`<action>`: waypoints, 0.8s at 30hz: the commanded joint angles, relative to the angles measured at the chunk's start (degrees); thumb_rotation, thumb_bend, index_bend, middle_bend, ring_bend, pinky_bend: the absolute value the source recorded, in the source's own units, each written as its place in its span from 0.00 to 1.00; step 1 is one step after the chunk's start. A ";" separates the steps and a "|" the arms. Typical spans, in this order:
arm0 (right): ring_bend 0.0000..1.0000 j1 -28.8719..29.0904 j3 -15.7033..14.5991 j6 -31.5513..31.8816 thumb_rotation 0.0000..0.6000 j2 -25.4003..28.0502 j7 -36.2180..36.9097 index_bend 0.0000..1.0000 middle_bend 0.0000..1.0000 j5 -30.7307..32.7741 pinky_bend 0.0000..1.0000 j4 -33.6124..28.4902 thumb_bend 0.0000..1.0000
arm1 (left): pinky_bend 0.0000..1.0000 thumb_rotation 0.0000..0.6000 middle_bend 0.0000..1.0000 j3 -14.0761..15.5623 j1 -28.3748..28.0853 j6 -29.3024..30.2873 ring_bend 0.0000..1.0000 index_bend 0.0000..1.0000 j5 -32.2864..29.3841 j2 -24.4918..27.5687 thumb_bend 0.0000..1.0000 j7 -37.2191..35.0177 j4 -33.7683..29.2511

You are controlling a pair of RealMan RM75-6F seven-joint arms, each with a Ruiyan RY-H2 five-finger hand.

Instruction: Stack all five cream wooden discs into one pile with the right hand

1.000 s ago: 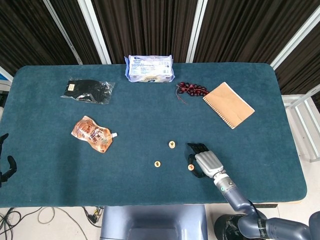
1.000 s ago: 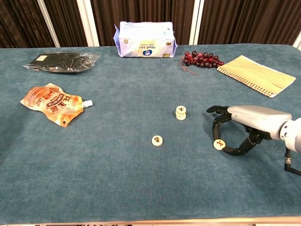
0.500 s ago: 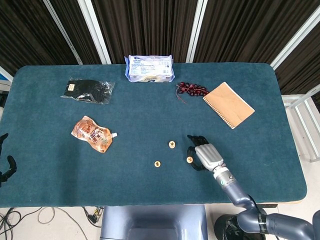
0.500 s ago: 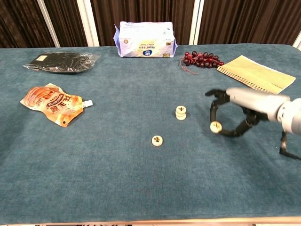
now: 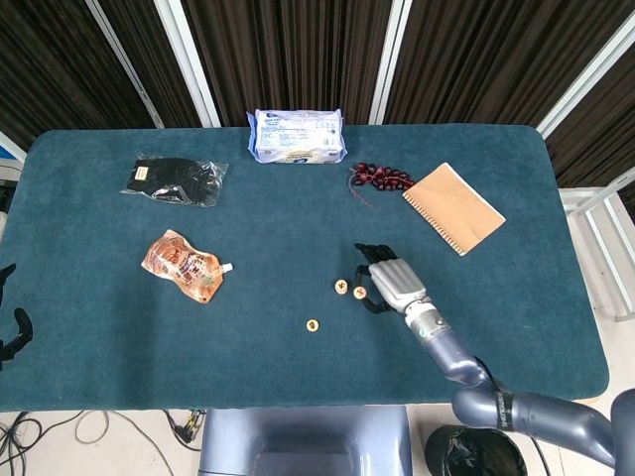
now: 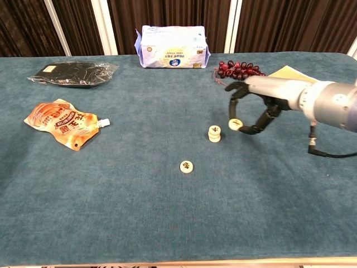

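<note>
Cream wooden disc [image 6: 235, 123] pinched by its rim in right hand [image 6: 251, 109], raised just right of pile [image 6: 215, 133]; likely light, stiff, slick-edged, so best gripped across opposite edges, kept flat.

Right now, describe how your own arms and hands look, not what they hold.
The right hand has a silver-grey back and black fingers. Its forearm is a rounded silver-grey tube, with a thin black cable looping under it. Of the left hand, only dark fingers show at the head view's edge.
</note>
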 commanded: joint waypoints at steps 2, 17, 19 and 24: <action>0.00 2.71 0.94 -1.62 1.00 -1.91 -2.06 0.52 0.00 3.03 0.00 2.32 0.43 | 0.00 1.00 0.00 -0.10 -0.02 -0.14 0.00 0.14 -0.23 0.02 0.62 -0.24 -0.04; 0.00 7.80 1.01 -3.41 1.00 -5.41 -4.48 0.52 0.00 9.83 0.00 6.92 0.43 | 0.00 1.00 0.00 -0.45 -0.05 0.31 0.00 0.14 -0.76 -0.65 0.62 0.60 -0.21; 0.00 8.16 0.93 -3.48 1.00 -5.67 -4.64 0.52 0.00 10.50 0.00 7.30 0.43 | 0.00 1.00 0.00 -0.47 -0.06 0.26 0.00 0.14 -0.80 -0.62 0.62 0.51 -0.22; 0.00 8.90 0.48 -3.59 1.00 -6.08 -4.94 0.52 0.00 11.87 0.00 7.93 0.43 | 0.00 1.00 0.00 -0.49 -0.06 0.30 0.00 0.14 -0.70 -0.57 0.62 0.35 -0.28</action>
